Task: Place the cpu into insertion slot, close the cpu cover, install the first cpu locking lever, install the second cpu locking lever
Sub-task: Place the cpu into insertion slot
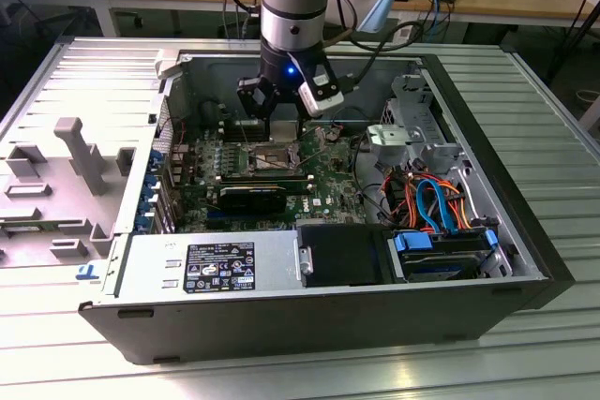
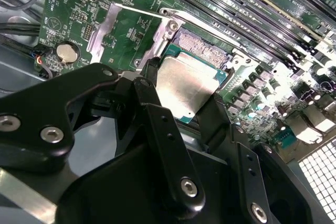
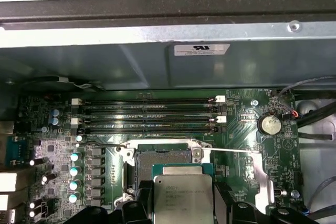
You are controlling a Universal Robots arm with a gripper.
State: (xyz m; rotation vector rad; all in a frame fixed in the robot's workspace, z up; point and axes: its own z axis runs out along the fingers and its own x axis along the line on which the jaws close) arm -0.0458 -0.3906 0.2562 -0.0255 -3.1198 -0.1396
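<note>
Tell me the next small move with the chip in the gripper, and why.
Probably shift the cpu across to centre it over the insertion slot before lowering. The gripper is shut on it, and in both wrist views part of the slot shows past the chip's edge, so it looks offset. The cpu cover lies open.
</note>
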